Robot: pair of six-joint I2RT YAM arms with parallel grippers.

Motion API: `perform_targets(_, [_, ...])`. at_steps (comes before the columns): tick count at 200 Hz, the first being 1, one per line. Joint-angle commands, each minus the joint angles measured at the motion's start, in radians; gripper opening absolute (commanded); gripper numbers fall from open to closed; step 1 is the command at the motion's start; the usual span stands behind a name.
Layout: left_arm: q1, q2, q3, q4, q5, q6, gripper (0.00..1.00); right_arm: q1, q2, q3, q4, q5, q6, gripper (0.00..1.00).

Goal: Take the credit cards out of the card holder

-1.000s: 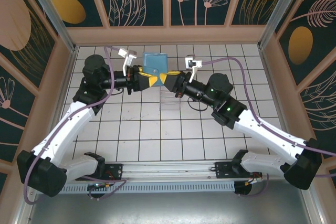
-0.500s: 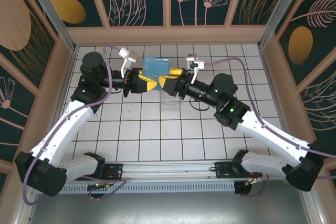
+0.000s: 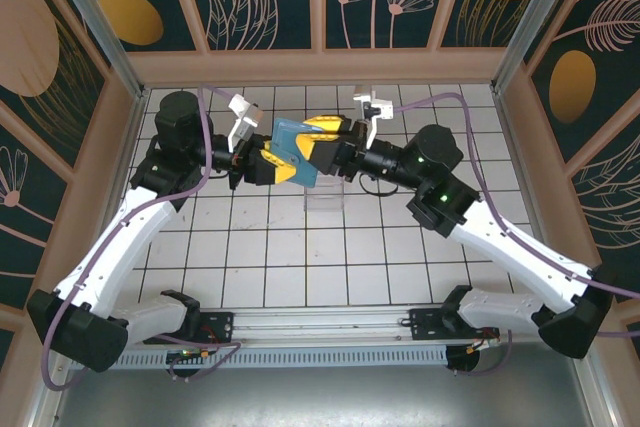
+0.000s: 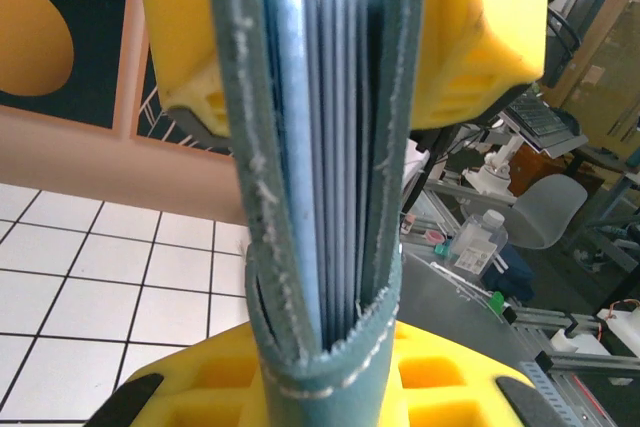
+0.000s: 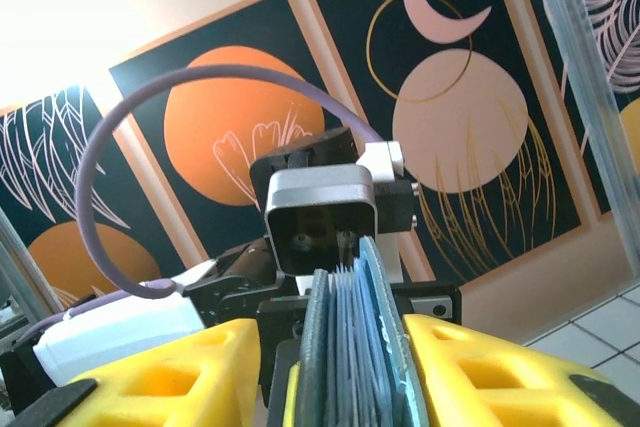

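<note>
Left gripper (image 3: pixel 268 161) fingers pinch the small teal-blue soft bifold card holder (image 3: pixel 291 145) at its fold, aloft. It runs toward 2 o'clock, open edge into the right gripper (image 3: pixel 325 144), whose yellow fingers (image 5: pixel 480 372) flank both covers. Open, not squeezing. Thin greyish credit cards (image 4: pixel 338 147) sit edge-on inside, count and colours unclear. Right arm is nearer the open edge.

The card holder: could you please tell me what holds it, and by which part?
The left end effector pinches the card holder at its folded end; the right end effector is open around its open end, not clamping it.
</note>
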Motion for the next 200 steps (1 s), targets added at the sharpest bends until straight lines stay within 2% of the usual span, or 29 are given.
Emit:
perform_targets(1, [-0.008, 0.008, 0.015, -0.011, 0.016, 0.033, 0.16, 0.002, 0.018, 0.037, -0.008, -0.05, 0.001, 0.38])
perform_targets(22, [-0.008, 0.007, 0.019, -0.009, 0.013, 0.035, 0.16, 0.003, 0.024, 0.031, 0.001, -0.06, 0.007, 0.35])
perform_targets(60, [-0.008, 0.011, 0.017, -0.014, -0.038, 0.048, 0.18, 0.003, 0.012, 0.015, -0.001, -0.035, -0.005, 0.17])
perform_targets(80, [-0.008, 0.01, 0.016, -0.021, -0.123, 0.05, 0.35, 0.003, -0.003, 0.005, -0.018, 0.007, -0.018, 0.13])
perform_targets(91, [-0.008, 0.004, 0.015, -0.031, -0.188, 0.053, 0.59, 0.003, -0.014, -0.001, -0.036, 0.062, -0.027, 0.13])
perform_targets(94, [-0.008, 0.001, 0.016, -0.034, -0.208, 0.055, 0.63, 0.004, -0.015, -0.004, -0.042, 0.08, -0.03, 0.13])
perform_targets(124, [-0.008, -0.05, -0.002, -0.094, -0.487, 0.101, 0.77, -0.006, -0.025, -0.02, -0.11, 0.26, -0.032, 0.11])
perform_targets(154, [-0.008, -0.063, -0.005, -0.163, -0.757, 0.119, 0.82, -0.025, 0.002, 0.008, -0.208, 0.392, -0.003, 0.1])
perform_targets(168, [-0.008, -0.045, 0.012, -0.204, -0.8, 0.124, 0.82, -0.045, 0.032, 0.028, -0.259, 0.407, 0.029, 0.1])
perform_targets(191, [-0.014, 0.005, 0.049, -0.257, -0.792, 0.119, 0.78, -0.083, 0.075, 0.041, -0.3, 0.38, 0.098, 0.07])
perform_targets(200, [-0.03, 0.02, 0.06, -0.277, -0.821, 0.123, 0.77, -0.1, 0.091, 0.044, -0.313, 0.364, 0.127, 0.06])
